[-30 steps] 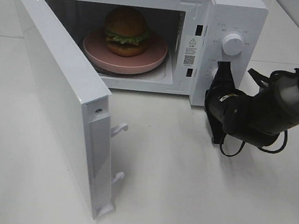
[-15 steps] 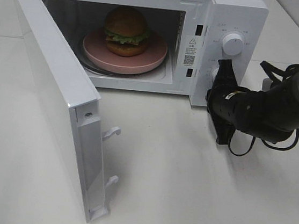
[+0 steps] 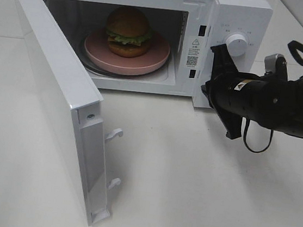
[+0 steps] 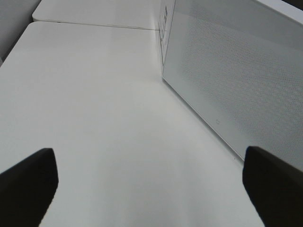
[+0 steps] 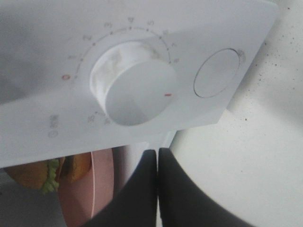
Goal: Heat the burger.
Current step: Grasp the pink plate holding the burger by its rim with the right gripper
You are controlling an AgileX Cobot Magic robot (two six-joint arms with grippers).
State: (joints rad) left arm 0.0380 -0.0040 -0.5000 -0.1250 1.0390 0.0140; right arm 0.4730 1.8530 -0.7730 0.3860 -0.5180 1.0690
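Beside door [image 4: 236, 71], left hand [image 4: 151, 187], wrist-view only.

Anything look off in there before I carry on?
Yes: the microwave door stands wide open while the shut right gripper is up at the knobs. The burger sits upright on its plate inside. Nothing spilled or damaged shows.

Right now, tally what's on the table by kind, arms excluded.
White box microwave oven, door open: 1
Round burger with glossy golden-brown bun: 1
Pink round plate: 1
White round control dials: 2
Total: 5
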